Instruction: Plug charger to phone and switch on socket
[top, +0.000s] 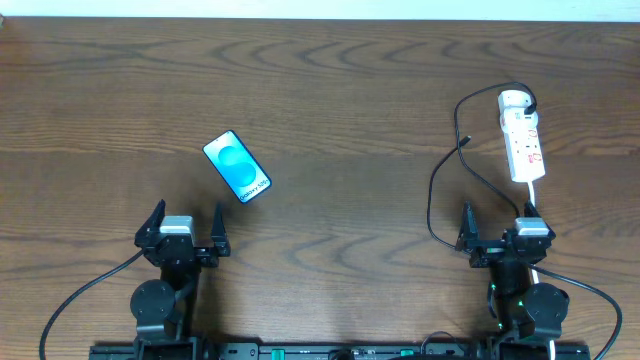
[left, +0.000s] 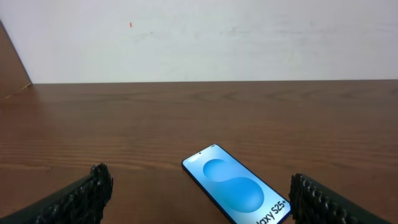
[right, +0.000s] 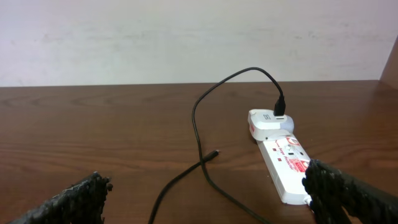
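**Charger (top: 432, 200) unplugged from phone (top: 237, 166); left claw (top: 188, 214) and right claw (top: 497, 220) wide open, empty.**
The charger runs from an adapter on the socket (top: 521, 140), right side of the worktop (top: 330, 90). Its free tip lies well apart from the phone, just ahead of the right claw. Plugging and switching are both judged outstanding. Only the overhead view shows this separation; the right wrist view resolves the tip.
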